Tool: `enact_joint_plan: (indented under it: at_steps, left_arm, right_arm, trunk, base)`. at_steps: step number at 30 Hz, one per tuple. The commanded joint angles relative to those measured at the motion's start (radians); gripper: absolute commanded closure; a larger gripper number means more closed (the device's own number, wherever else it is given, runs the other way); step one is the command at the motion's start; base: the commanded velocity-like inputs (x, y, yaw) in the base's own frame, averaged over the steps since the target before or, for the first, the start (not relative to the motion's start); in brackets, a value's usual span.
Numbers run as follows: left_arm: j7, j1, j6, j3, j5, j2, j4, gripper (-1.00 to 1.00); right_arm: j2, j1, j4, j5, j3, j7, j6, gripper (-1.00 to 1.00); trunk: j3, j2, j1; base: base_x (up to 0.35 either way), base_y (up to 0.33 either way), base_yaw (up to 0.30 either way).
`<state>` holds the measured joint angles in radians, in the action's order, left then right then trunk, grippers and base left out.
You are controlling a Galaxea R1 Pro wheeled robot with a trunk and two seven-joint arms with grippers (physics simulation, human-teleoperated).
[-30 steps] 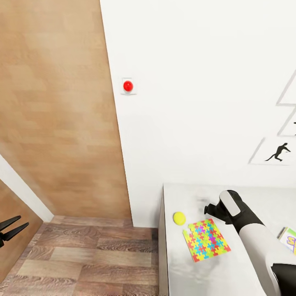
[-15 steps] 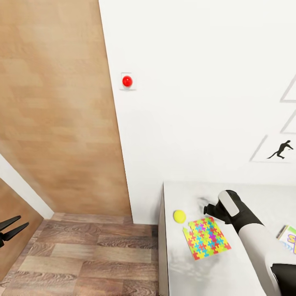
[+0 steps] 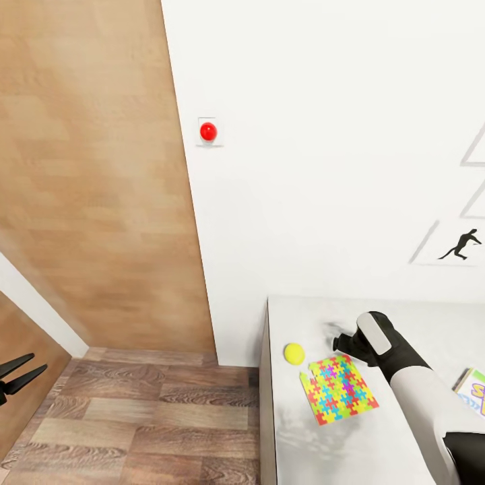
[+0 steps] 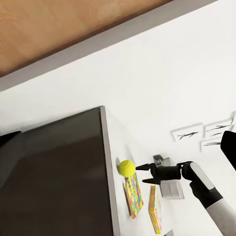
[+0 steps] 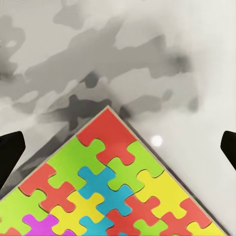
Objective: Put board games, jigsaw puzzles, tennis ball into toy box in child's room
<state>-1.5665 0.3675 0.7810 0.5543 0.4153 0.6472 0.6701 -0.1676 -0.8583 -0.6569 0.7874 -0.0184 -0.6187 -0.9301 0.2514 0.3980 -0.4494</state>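
A multicoloured jigsaw puzzle (image 3: 338, 389) lies flat near the left end of the pale grey table (image 3: 316, 444). The tennis ball (image 3: 294, 353) rests just beyond the puzzle's far left corner. My right gripper (image 3: 339, 343) hangs open over the puzzle's far corner, a little to the right of the ball. In the right wrist view the puzzle (image 5: 113, 172) lies below between the spread fingertips (image 5: 10, 152). At the right edge lies part of a board game (image 3: 475, 392). The left wrist view shows the ball (image 4: 126, 168) beside the right gripper (image 4: 147, 174). My left gripper (image 3: 39, 362) is open and empty, low over the floor.
A white wall with a red button (image 3: 209, 131) and a black silhouette poster (image 3: 458, 246) stands behind the table. A wood-panelled surface (image 3: 87, 188) is on the left. Wood-plank floor (image 3: 148, 417) lies between my left arm and the table's end.
The view has shifted slightly. Ball, puzzle and both grippers keep their places.
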Motion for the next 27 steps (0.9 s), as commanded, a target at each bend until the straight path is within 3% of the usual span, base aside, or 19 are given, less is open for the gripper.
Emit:
enact_joint_plan:
  at_steps: [1, 27]
  left_arm:
    - [-0.004, 0.001, 0.011, 0.0, -0.001, 0.0, 0.0, -1.0]
    - [-0.004, 0.001, 0.011, -0.001, -0.001, 0.0, 0.0, -1.0]
  right_arm:
    - [-0.001, -0.001, -0.001, 0.01, -0.002, -0.009, 0.0, -1.0]
    - [0.006, -0.001, -0.001, 0.013, -0.003, -0.006, 0.017, -1.0]
  trunk:
    - [0.002, 0.002, -0.001]
    - [0.006, 0.002, -0.001]
  base:
    - [0.0, 0.0, 0.0]
    - [0.0, 0.0, 0.0]
